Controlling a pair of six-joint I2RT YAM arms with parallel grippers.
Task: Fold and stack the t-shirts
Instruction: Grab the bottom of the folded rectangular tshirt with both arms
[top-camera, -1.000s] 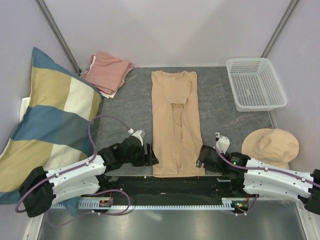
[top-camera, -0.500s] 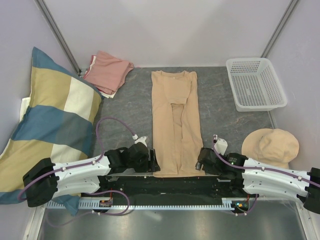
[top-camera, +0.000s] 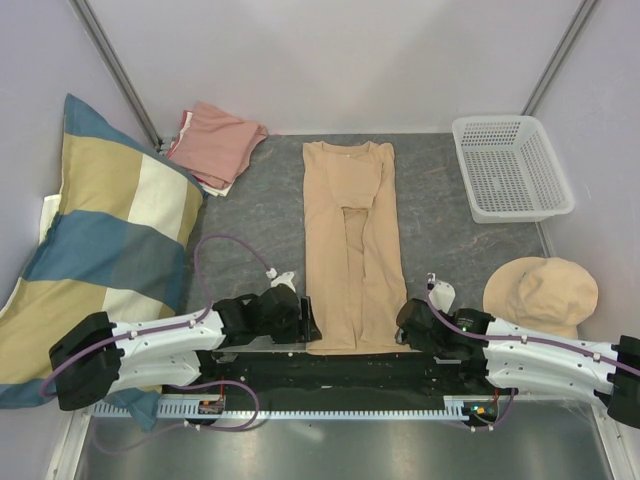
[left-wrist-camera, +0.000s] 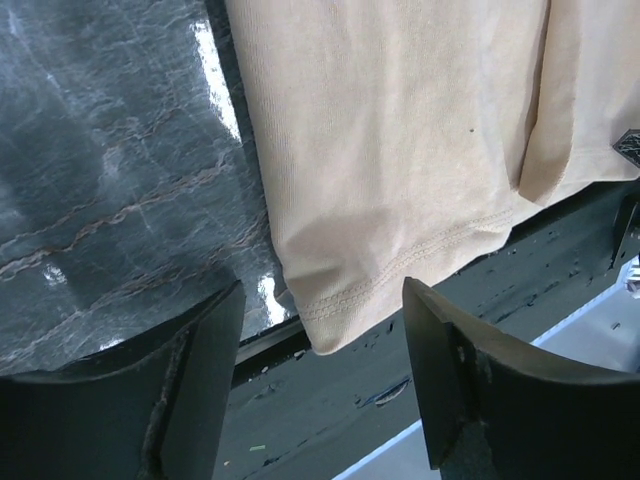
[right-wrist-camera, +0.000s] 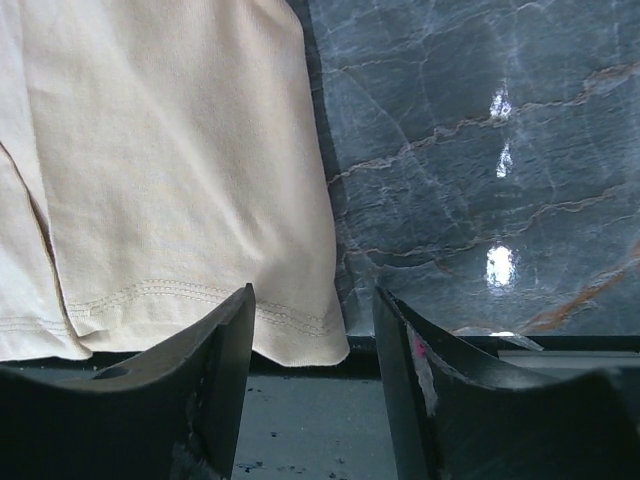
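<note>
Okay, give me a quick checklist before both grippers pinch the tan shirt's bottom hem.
1. Left gripper open, hem corner between its jaws: ok.
2. Right gripper open, other hem corner between its jaws: ok.
3. Tan t-shirt lies as a narrow strip, sleeves folded in: ok.
4. Hem overhangs the table edge, so a jaw can pass under: ok.
5. Jaws level with the cloth: cannot tell.

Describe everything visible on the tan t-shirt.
The tan t-shirt is soft knit cloth, folded lengthwise into a narrow strip with sleeves tucked in, lying flat on the dark marbled table. Collar at the far end; the stitched hem slightly overhangs the near edge. Each hem corner sits between open fingers of the left end effector and right end effector, unclamped.
</note>
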